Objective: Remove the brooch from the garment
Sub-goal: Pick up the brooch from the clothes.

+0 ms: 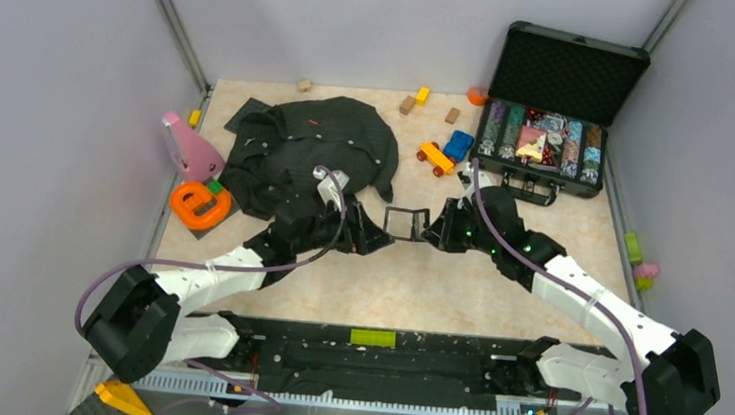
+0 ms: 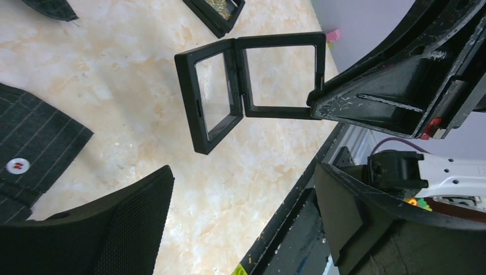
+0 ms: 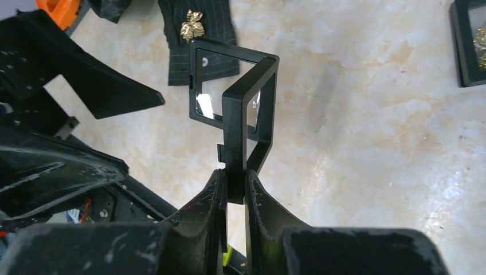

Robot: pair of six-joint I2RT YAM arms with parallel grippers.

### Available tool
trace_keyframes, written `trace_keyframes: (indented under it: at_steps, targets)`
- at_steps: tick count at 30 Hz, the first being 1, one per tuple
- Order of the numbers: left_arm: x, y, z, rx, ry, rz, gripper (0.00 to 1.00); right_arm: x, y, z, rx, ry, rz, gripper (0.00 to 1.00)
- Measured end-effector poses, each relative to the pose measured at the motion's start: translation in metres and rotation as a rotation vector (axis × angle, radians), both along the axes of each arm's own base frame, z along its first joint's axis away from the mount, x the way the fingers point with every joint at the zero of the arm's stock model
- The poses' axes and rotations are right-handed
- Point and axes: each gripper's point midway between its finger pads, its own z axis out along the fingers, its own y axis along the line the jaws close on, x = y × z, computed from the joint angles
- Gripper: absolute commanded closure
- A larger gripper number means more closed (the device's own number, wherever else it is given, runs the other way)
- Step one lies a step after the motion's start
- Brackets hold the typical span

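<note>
The garment (image 1: pixel 308 147), a dark pinstriped shirt, lies crumpled at the back left. The brooch (image 3: pixel 191 24), a small gold leaf shape, sits pinned on a strip of the shirt's cloth (image 3: pixel 200 51) in the right wrist view. My right gripper (image 3: pixel 235 184) is shut on the edge of an open black hinged frame box (image 3: pixel 249 109) and holds it above the table. My left gripper (image 2: pixel 240 212) stands open just left of that box (image 2: pixel 252 86), with nothing between its fingers. A shirt edge with a white button (image 2: pixel 18 165) lies by its left finger.
An open case of poker chips (image 1: pixel 549 133) stands at the back right. Toy cars (image 1: pixel 446 152), wooden blocks (image 1: pixel 408 104), a pink piece (image 1: pixel 191 147) and an orange ring (image 1: pixel 199 205) lie around the shirt. Another small black box (image 3: pixel 467 43) holding something gold sits nearby.
</note>
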Motion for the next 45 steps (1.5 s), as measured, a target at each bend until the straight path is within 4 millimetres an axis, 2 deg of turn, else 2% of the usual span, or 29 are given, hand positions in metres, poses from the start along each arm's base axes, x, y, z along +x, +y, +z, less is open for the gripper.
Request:
trace_keyframes:
  at_steps: [6,11,16,21,26,32,38,41,45]
  targets:
    - [0.011,0.018,0.006,0.072,-0.053,0.093,0.09,-0.004,-0.009,0.001,-0.074,0.007,0.019,1.0]
    - [0.031,0.045,-0.015,0.247,-0.055,0.227,0.22,-0.01,-0.013,-0.003,-0.104,0.024,0.044,1.0]
    - [0.064,0.072,-0.034,0.486,-0.03,0.361,0.22,-0.012,-0.016,-0.006,-0.099,0.042,0.052,1.0]
    - [0.09,0.092,-0.051,0.688,-0.008,0.419,0.31,-0.015,-0.021,-0.008,-0.086,0.051,0.058,1.0]
    - [0.111,0.098,-0.074,0.821,0.044,0.391,0.3,-0.019,-0.026,-0.01,-0.072,0.052,0.065,1.0]
    - [0.117,0.1,-0.104,0.913,0.132,0.321,0.25,-0.023,-0.032,-0.009,-0.052,0.049,0.058,1.0]
    - [0.122,0.093,-0.121,0.946,0.197,0.257,0.25,-0.024,-0.035,-0.003,-0.028,0.033,0.055,1.0]
    - [0.118,0.093,-0.13,0.957,0.221,0.236,0.29,-0.024,-0.035,-0.002,-0.022,0.031,0.058,1.0]
    - [0.12,0.091,-0.131,0.963,0.231,0.229,0.32,-0.025,-0.034,-0.001,-0.017,0.033,0.064,1.0]
